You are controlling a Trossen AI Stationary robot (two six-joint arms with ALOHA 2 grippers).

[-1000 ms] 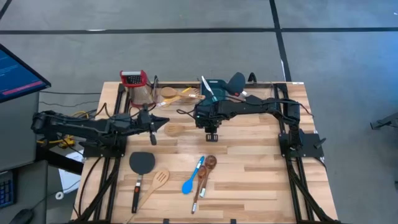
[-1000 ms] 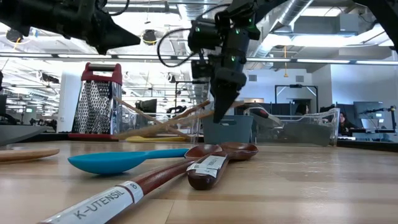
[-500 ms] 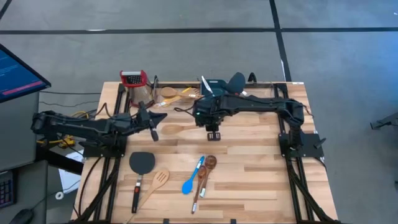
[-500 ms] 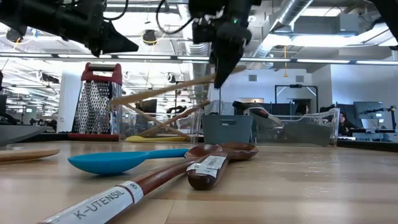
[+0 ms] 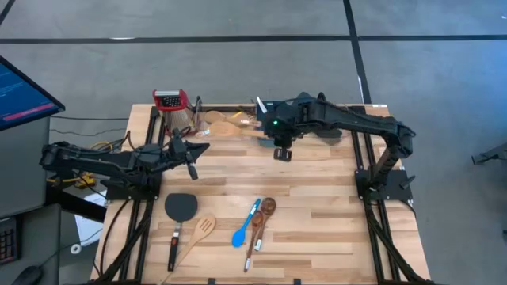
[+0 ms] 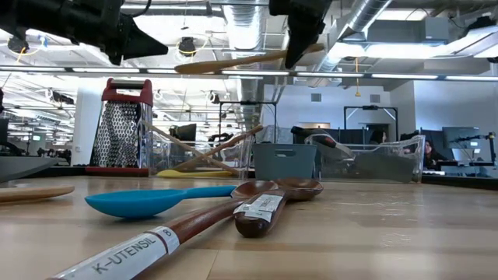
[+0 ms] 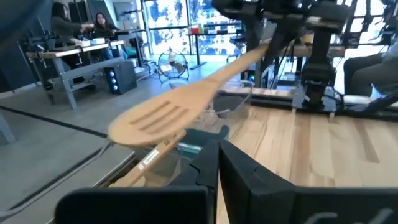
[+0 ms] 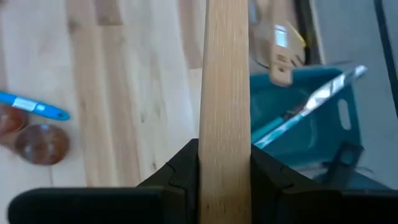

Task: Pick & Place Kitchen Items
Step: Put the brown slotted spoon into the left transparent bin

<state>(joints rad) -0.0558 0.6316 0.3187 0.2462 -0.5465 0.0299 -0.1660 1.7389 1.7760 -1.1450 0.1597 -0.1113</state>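
My right gripper [image 6: 299,47] [image 8: 227,165] is high above the table's far middle, shut on a pale wooden slotted spatula [image 6: 233,61] [image 7: 155,118]. The spatula's slotted head points toward the table's left. My left gripper [image 5: 190,152] [image 7: 217,149] hovers shut and empty over the table's left part, pointing level. On the near part of the table lie a black spatula [image 5: 181,207], another pale slotted spatula [image 5: 202,229], a blue spoon [image 5: 244,229] and dark-brown wooden spoons [image 5: 265,210]. My right gripper pinches the spatula's handle [image 8: 227,124] between its two fingers [image 8: 183,171], near the handle's free end [image 6: 319,49]. The fingers come slanting down from above and lie across the handle. The spatula hangs nearly level, clear of the table, its head a little lower.
At the far edge stand a red-topped grater [image 5: 170,101], a clear bin [image 5: 210,119] with wooden utensils in it, a teal tub [image 5: 273,109] [image 8: 311,124] and another clear bin [image 6: 373,159]. Bare wood lies across the table's middle and right.
My right gripper has risen steeply and gone toward the table's far edge, keeping its hold. The pale slotted spatula has gone up with it from low over the table's middle to well above the bins, and has levelled out.
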